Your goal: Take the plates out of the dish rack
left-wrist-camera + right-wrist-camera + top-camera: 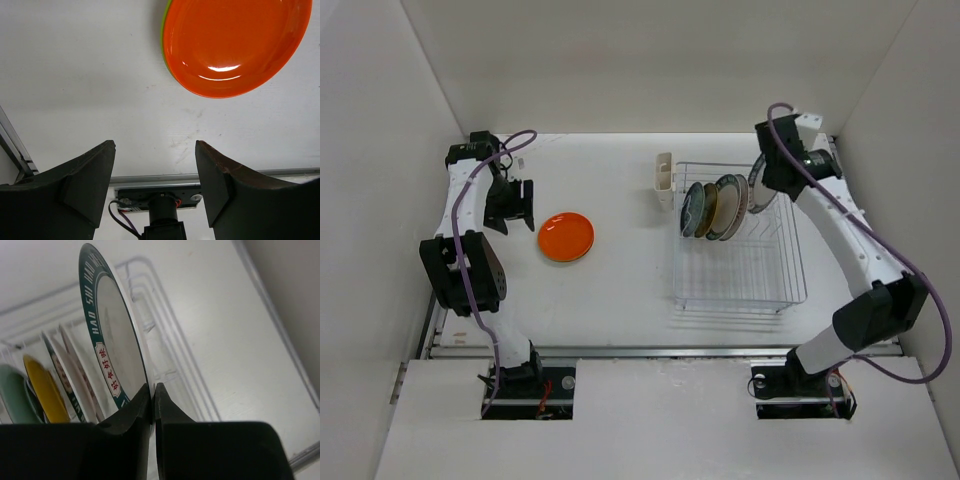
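Observation:
The white wire dish rack (740, 275) stands at the right with four plates (710, 208) upright in its slots. My right gripper (761, 186) is shut on the rim of another plate, white with a dark patterned rim (112, 330), held upright at the rack's far right end; the gripper shows in the right wrist view (152, 387). An orange plate (566, 237) lies flat on the table at the left, on a lime green plate whose edge shows (164, 30). My left gripper (520, 205) is open and empty just left of it, and shows in the left wrist view (155, 150).
A cream cutlery cup (664, 180) sits at the rack's far left corner. White walls enclose the table on the left, back and right. The rack's near half (740, 290) holds no plates. A metal rail (660, 350) runs along the table's near edge.

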You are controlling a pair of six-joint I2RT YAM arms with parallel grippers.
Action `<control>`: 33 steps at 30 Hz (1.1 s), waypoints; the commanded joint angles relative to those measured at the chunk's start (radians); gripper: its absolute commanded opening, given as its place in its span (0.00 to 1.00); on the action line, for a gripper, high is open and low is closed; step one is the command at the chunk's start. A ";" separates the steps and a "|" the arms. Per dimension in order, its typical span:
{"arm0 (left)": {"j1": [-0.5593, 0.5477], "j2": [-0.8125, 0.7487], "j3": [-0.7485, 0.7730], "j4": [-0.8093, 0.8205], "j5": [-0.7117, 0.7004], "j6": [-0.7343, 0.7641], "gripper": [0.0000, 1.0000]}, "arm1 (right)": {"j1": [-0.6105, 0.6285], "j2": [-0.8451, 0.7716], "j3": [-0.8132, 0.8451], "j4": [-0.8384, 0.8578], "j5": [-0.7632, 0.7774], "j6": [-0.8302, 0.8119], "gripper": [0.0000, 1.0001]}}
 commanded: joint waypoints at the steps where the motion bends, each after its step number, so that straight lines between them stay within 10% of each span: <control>1: 0.000 -0.008 0.023 -0.012 0.001 0.003 0.62 | -0.015 -0.104 0.181 -0.125 0.247 0.031 0.00; 9: 0.000 -0.026 0.032 -0.022 0.001 0.003 0.62 | 0.109 -0.106 0.324 -0.130 0.202 -0.033 0.00; 18: 0.000 -0.026 0.052 -0.022 -0.027 -0.006 0.62 | 0.370 -0.039 0.086 0.290 -0.829 -0.186 0.00; 33: 0.009 -0.026 0.043 -0.031 -0.047 -0.006 0.62 | 0.410 0.449 0.072 0.272 -1.179 -0.256 0.00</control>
